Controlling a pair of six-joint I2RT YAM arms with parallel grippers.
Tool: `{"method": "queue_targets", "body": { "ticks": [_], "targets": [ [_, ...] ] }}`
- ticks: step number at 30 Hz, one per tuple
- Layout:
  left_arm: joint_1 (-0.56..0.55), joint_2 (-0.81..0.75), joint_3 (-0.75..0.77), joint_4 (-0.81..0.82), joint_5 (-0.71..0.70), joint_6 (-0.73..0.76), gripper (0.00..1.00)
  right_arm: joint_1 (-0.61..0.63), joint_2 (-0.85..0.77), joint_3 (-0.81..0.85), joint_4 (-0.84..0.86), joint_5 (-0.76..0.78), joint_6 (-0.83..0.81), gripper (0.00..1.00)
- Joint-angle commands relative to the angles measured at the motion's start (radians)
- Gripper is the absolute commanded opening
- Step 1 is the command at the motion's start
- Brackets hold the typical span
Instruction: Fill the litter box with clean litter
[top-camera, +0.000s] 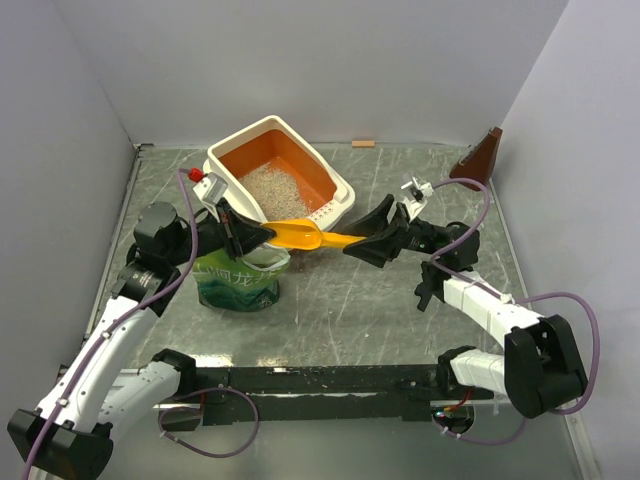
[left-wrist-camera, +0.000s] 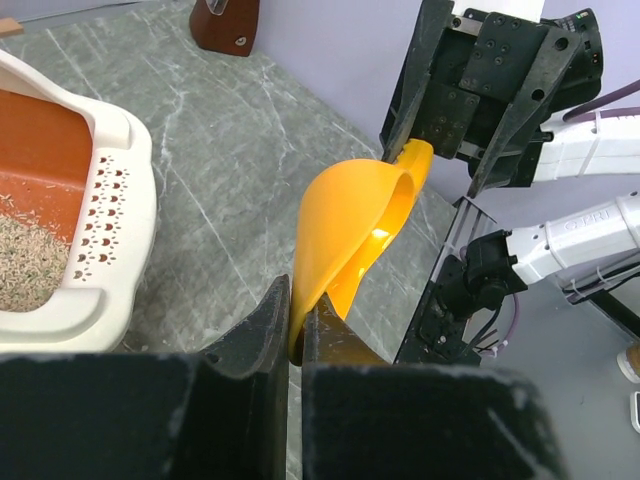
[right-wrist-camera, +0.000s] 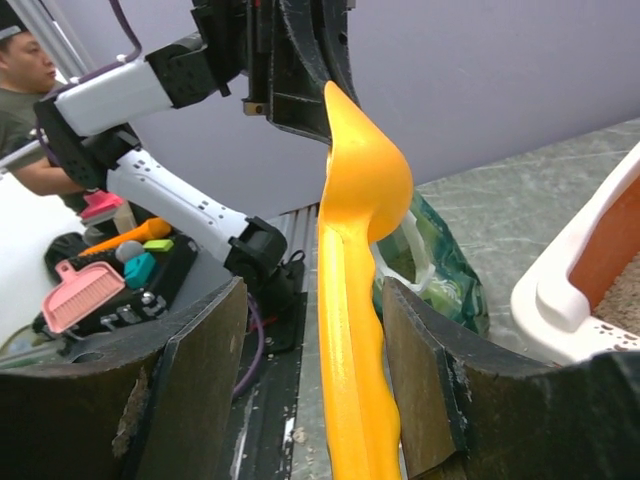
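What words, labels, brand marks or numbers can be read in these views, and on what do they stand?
On the green bag: pale printed characters, too blurred to read.
On the right arm's white link: faint lettering, too faint to read.
No other text, number or sign shows.

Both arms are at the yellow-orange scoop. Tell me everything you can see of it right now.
The scoop is glossy yellow-orange plastic in one piece, a rounded bowl narrowing into a long straight handle. It hangs above the table, roughly level, between the green bag and the slotted end of the litter box. The left claw is shut on the bowl's rim. The right claw straddles the handle, open, with gaps on both sides. Whether it is loaded cannot be told.
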Motion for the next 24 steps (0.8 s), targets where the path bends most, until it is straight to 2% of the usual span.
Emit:
{"method": "queue_targets", "body": {
  "ticks": [1,9,24],
  "targets": [
    [0.008,-0.017,0.012,0.058,0.018,-0.022,0.01,0.015,-0.036,-0.002,-0.002,0.018,-0.09,0.63],
    [0.011,-0.018,0.023,0.047,0.03,-0.024,0.01,0.017,-0.097,-0.025,-0.153,0.044,-0.209,0.62],
    [0.013,-0.023,0.014,0.101,0.05,-0.059,0.01,0.017,-0.125,-0.04,-0.203,0.088,-0.236,0.58]
  ]
}}
